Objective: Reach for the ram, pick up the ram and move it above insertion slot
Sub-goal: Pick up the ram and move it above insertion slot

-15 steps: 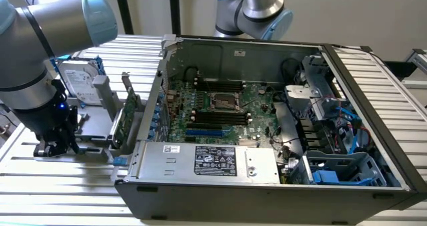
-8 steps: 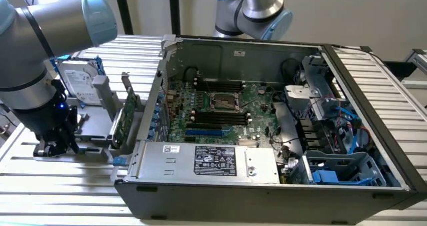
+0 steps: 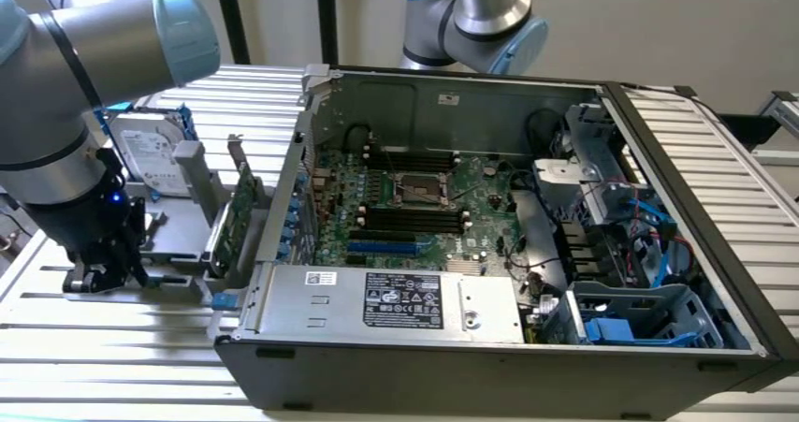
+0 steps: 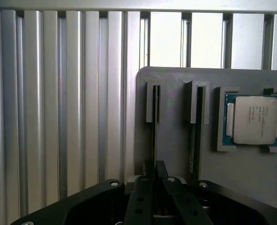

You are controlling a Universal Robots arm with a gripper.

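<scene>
- The ram is standing on edge in the holder's end slot, by the edge farthest from the processor.
- Your tool is down at it; you cannot tell whether it is clamping.
- Lifting askew, you would risk jamming it or knocking the neighbouring stick.

Print on the power supply label and the processor is unreadable.

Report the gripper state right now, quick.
Gripper: cannot tell whether it is clamping; the ram sits edge-on in a slot of the grey holder.
</scene>
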